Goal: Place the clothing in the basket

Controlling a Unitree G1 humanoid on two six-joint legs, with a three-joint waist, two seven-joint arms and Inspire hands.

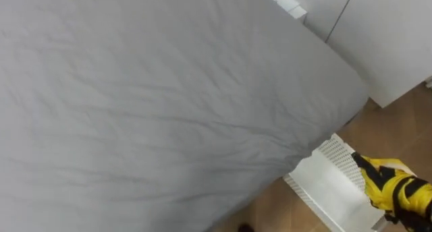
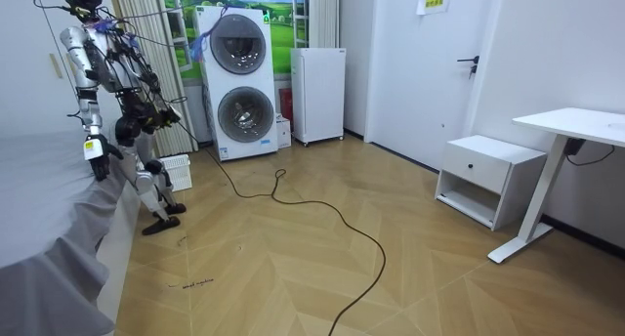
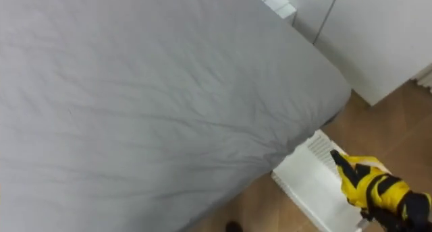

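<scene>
A white slatted basket [image 1: 335,166] [image 3: 302,179] stands on the wooden floor against the corner of the bed [image 1: 169,104]. My right hand [image 1: 398,191] [image 3: 378,190] comes in from the lower right and hangs over the basket's right end, curled round a yellow cloth with black marks [image 1: 383,180] [image 3: 362,178]. In the room view I stand upright at the bed's edge, with the basket [image 2: 176,172] on the floor beside my legs and one arm hanging low with a yellow patch at the hand [image 2: 95,148]. My left hand [image 2: 164,109] is held near my waist.
The grey sheet covers the whole bed and hangs over its side. White cabinet doors [image 1: 378,36] stand beyond the bed corner. Behind me are stacked washing machines [image 2: 239,82], a small white fridge [image 2: 317,94], a nightstand [image 2: 488,180] and a desk [image 2: 571,131].
</scene>
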